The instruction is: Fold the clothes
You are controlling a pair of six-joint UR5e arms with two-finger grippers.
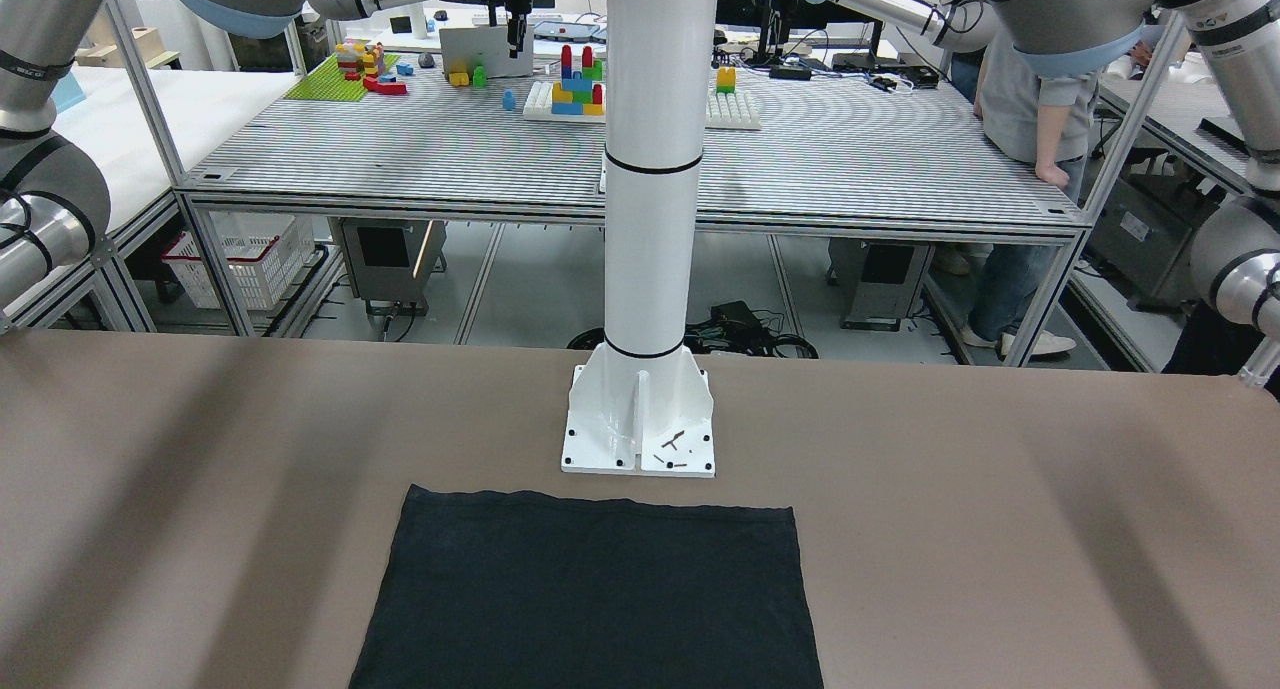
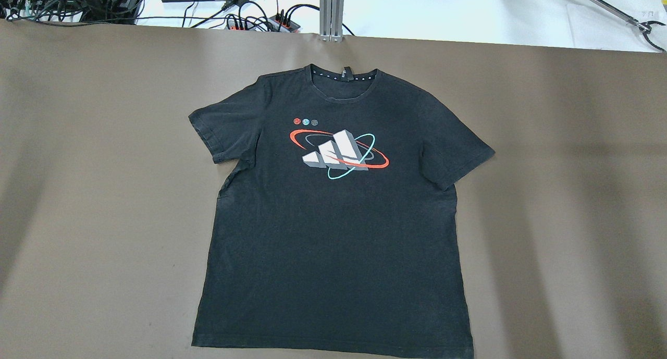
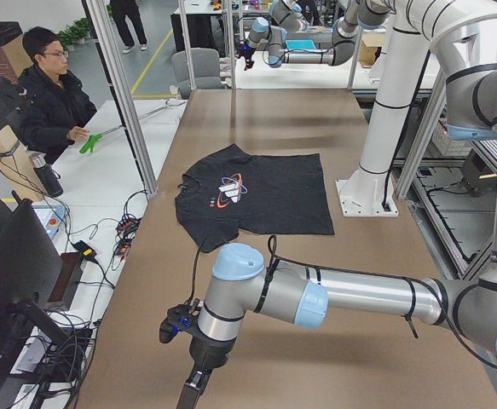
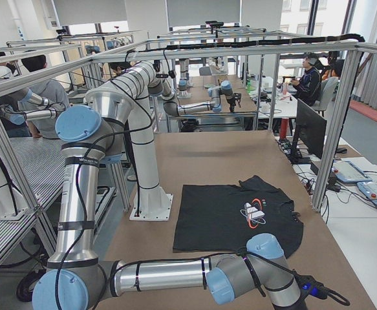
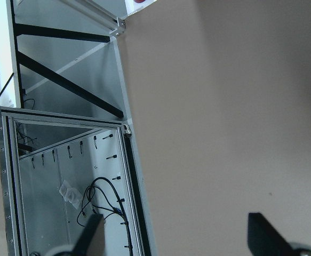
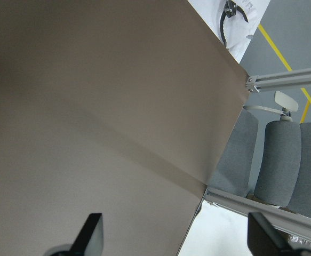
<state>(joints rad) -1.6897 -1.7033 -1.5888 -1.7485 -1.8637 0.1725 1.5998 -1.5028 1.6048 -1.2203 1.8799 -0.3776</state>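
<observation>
Nearest, over bare brown table: left gripper with jaws spread wide, holding nothing. Likewise right gripper, wide and empty, beside a table corner. Farther on, at table centre, well apart from both: black T-shirt laid flat, print up, sleeves out. Hem just beside the white pedestal, collar toward the far edge, with possibly small white dots inside the neckband. Beyond, a power strip.

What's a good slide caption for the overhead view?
Black T-shirt with a red-and-teal orbit graphic lies flat, face up and unfolded on the brown table, collar away from the robot.
</observation>
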